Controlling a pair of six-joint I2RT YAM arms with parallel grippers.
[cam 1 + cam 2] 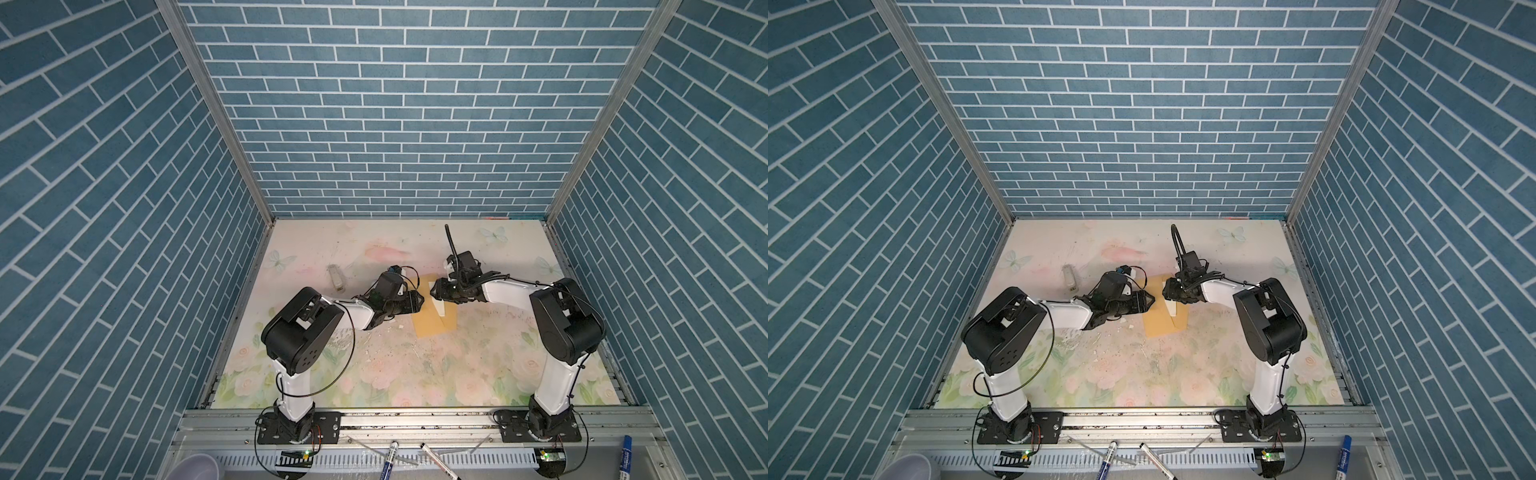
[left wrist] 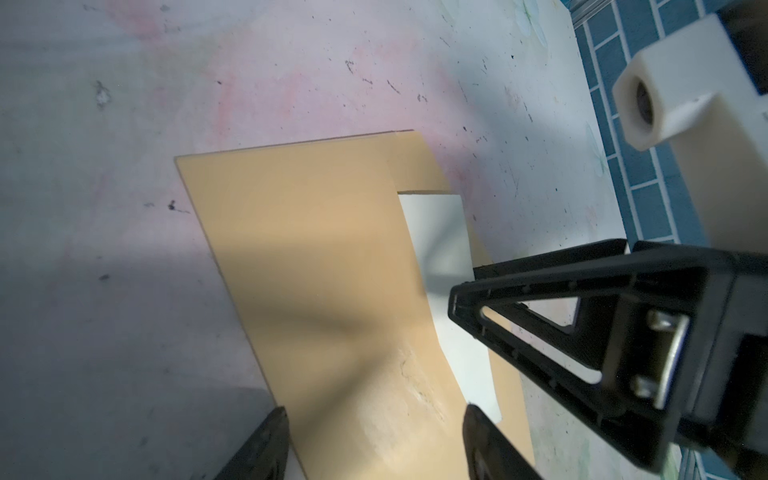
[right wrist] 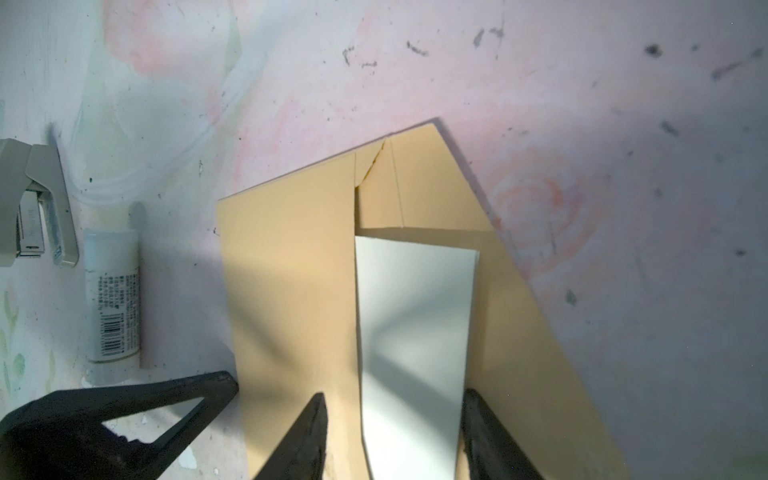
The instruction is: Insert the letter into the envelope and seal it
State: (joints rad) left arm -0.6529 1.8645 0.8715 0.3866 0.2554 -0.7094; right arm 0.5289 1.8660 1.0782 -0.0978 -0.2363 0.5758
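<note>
Mustard envelope (image 1: 428,328), pale letter (image 1: 441,310) partly tucked in.
Lengthwise front-to-back; left gripper (image 2: 374,409) and right gripper (image 3: 394,395) both spread apart.

The envelope (image 1: 428,330) (image 1: 1158,326) (image 3: 291,270) (image 2: 311,232), mustard-yellow paper with one slanted edge, is lying flat on the worktop (image 1: 374,365), to the right of the stapler (image 1: 336,278) in both top views and well apart from it. The letter (image 1: 441,311) (image 1: 1172,309) (image 3: 415,332) (image 2: 436,232), a pale, narrow strip, is resting lengthwise on the envelope's half farther from the stapler. One long edge is meeting the envelope's upper layer.
</note>
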